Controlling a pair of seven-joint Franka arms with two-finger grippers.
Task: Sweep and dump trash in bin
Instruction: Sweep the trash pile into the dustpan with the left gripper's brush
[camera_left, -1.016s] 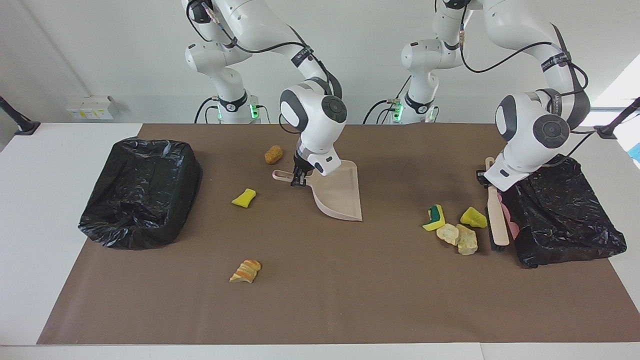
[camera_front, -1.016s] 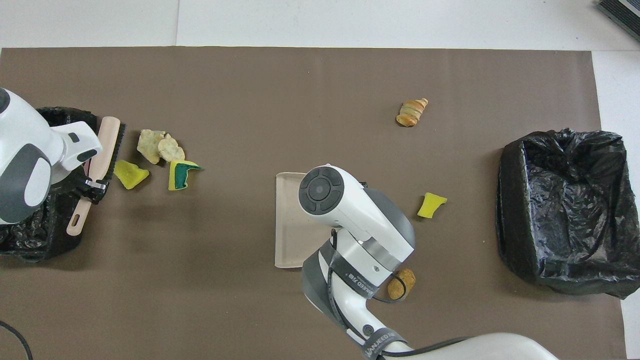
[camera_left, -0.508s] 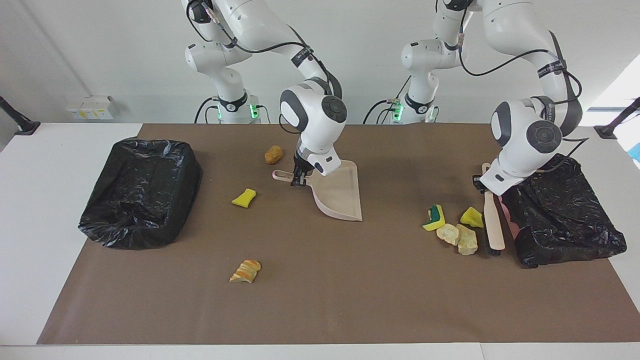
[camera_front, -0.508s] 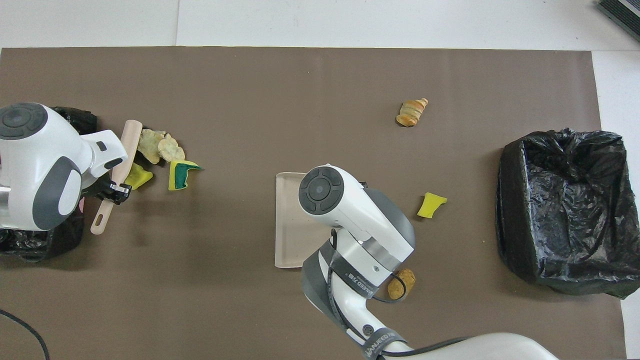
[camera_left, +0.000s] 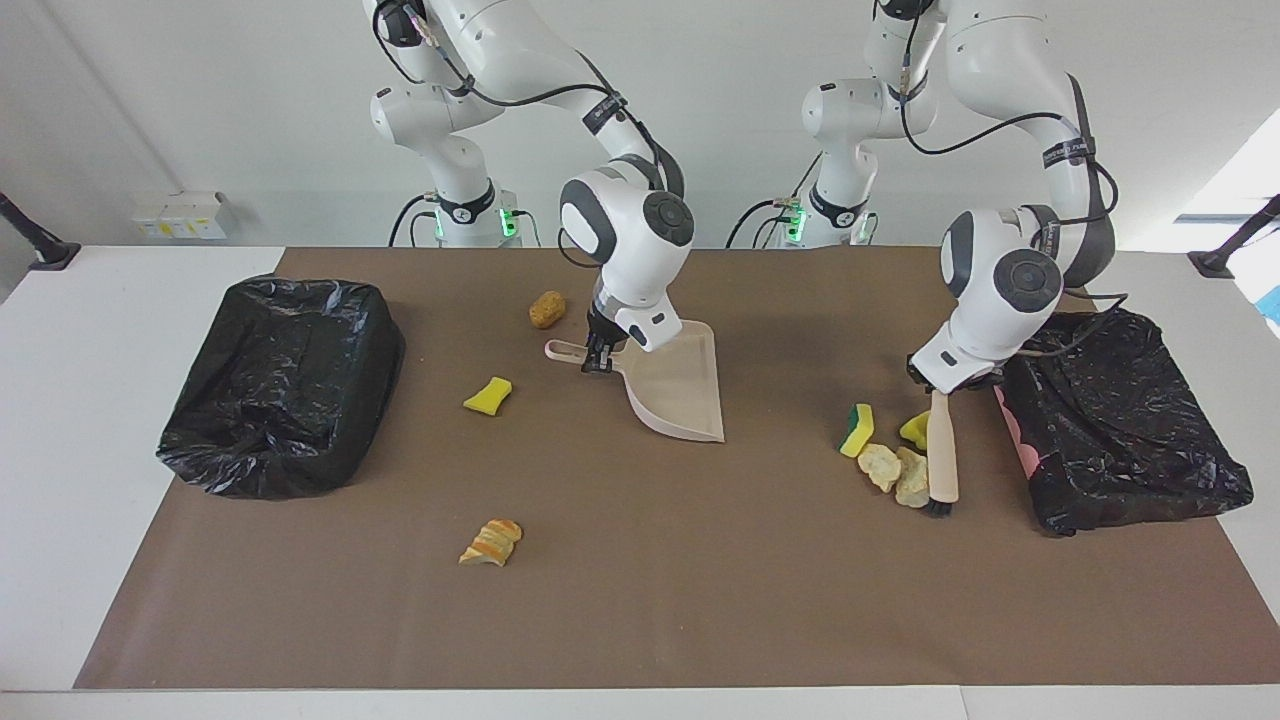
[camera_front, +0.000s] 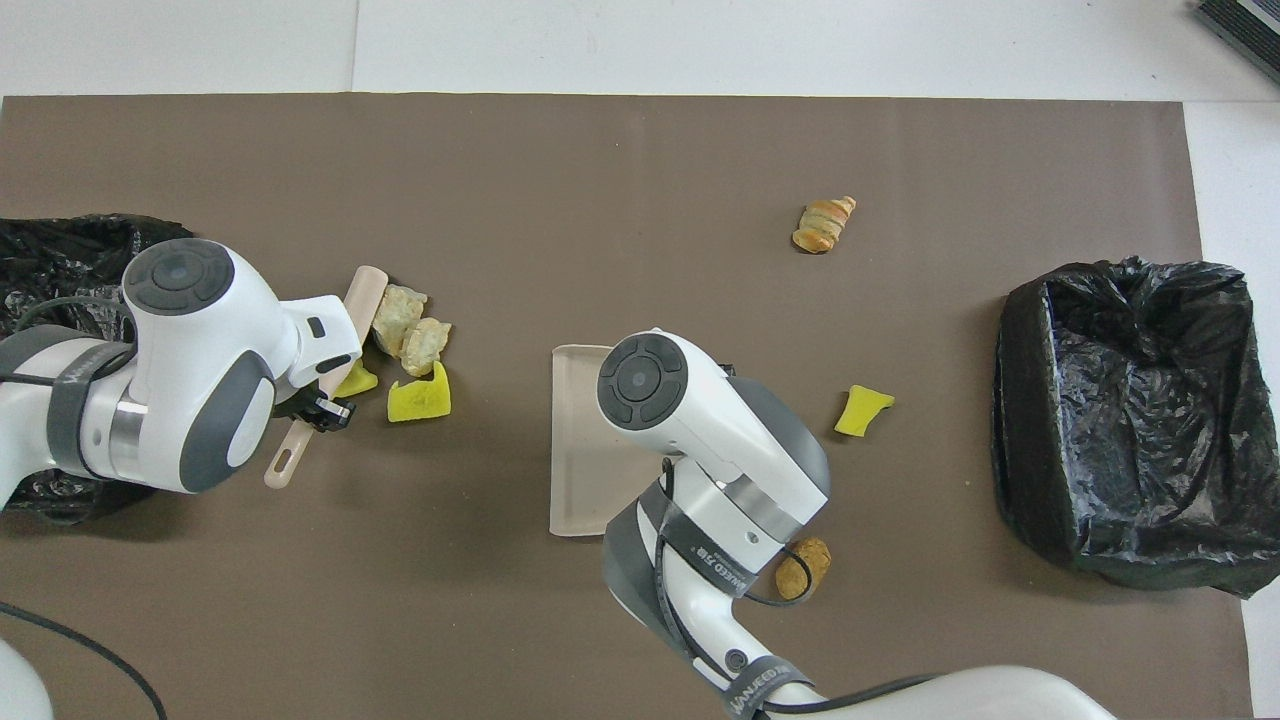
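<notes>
Fingers of the left gripper clench the brush handle, in the facing view, its bristles against four trash chunks bunched beside the bin at that arm's end. Those of the right gripper clench the dustpan handle mid-bench, pan empty. Three chunks lie loose: brown, yellow, striped. The other bin shows no trash.

From overhead, the cluster sits between brush and dustpan, well apart from the pan. I judge sweeping barely started; nothing collected or dumped yet.
</notes>
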